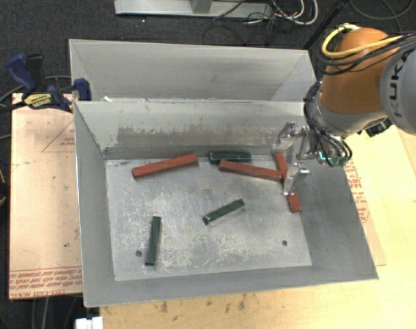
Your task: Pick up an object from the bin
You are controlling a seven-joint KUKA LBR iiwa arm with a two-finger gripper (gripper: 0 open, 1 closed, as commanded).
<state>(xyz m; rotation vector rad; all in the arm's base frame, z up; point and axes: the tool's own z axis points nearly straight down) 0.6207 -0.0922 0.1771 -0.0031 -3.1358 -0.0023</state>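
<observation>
- Six small bars lie in the grey metal bin [194, 81]: three red, three dark green.
- The gripper [294, 172] hangs at the bin's right side, directly over a red bar [294, 203] near the right wall.
- Whether the gripper is spread or pinching cannot be told.

The bin floor [214, 252] is mostly bare along the lower edge of the frame and at lower right. A long green bar [153, 240] lies at lower left and a tilted green bar [223, 211] lies in the middle, well apart. Near the back wall [194, 125], a left red bar [165, 166], a short green bar [229, 157] and a slanted red bar [252, 171] crowd the upper band. At right, the gripper [293, 173] and an end-on red bar [290, 192] stand close to the sloping right wall [334, 218].
</observation>
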